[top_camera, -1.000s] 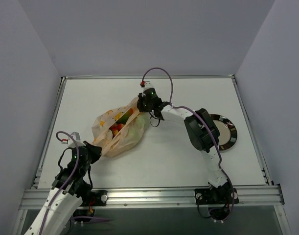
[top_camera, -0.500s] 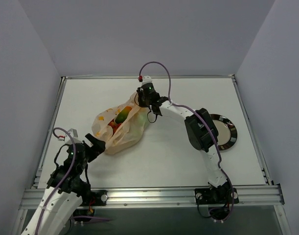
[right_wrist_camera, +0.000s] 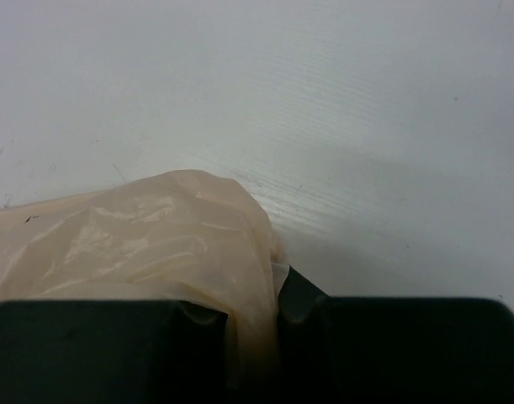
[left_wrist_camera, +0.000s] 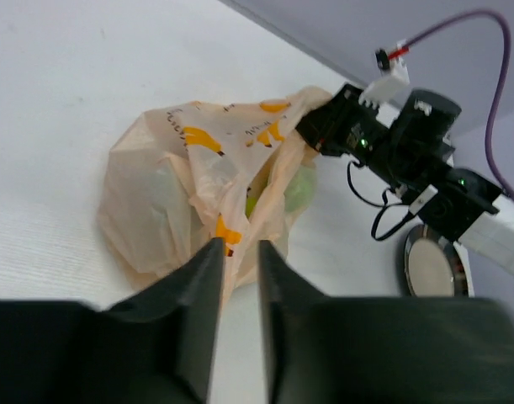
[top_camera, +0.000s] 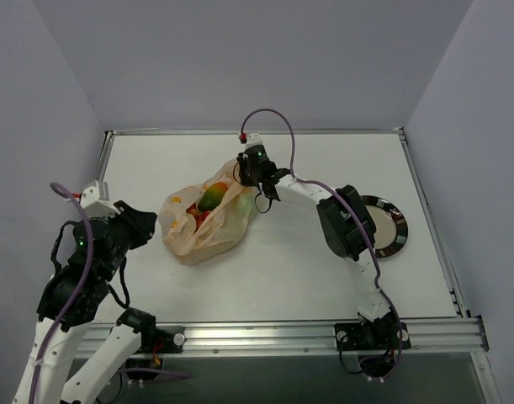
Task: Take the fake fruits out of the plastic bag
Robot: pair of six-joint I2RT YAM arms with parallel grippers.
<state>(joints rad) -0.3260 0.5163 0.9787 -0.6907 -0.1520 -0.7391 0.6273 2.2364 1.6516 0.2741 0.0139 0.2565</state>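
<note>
Top external view: locate bag (top_camera: pixel 198 237) just to 9 o'clock of bench (top_camera: pixel 307 278) centre, slumped on the surface. Find fruits (top_camera: pixel 208 202) inside it, showing green, orange and red through the mouth; count none outside. Note plate (top_camera: pixel 397 229) at 3 o'clock, well apart from bag.

Find right hand (top_camera: pixel 242 175) at the 1 o'clock edge of bag. Confirm in right wrist view: fingers pressed together on a fold of film, pinching the rim.

Find left hand (top_camera: pixel 149 220) at 9 o'clock of bag, raised off the surface and apart from it, pointing toward 3 o'clock. Confirm in left wrist view: fingers a narrow gap apart, nothing between them, bag mouth lined up beyond the tips.

Step in hand, as judged: holding the mouth open and lining up for the first pick. Treat extraction as not yet begun.

Next move, as judged:
- Hold the right pinch firm, pulling toward 1 o'clock to stretch the mouth.
- Spread left fingers wider than one fruit before entry.
- Advance toward 3 o'clock into the mouth, aiming at the uppermost of the fruits.
- Avoid trapping film between finger and fruit.
- Close across the widest part; expect glossy skin to slip.
- Withdraw toward 9 o'clock and set down on bench beside bag.
</note>
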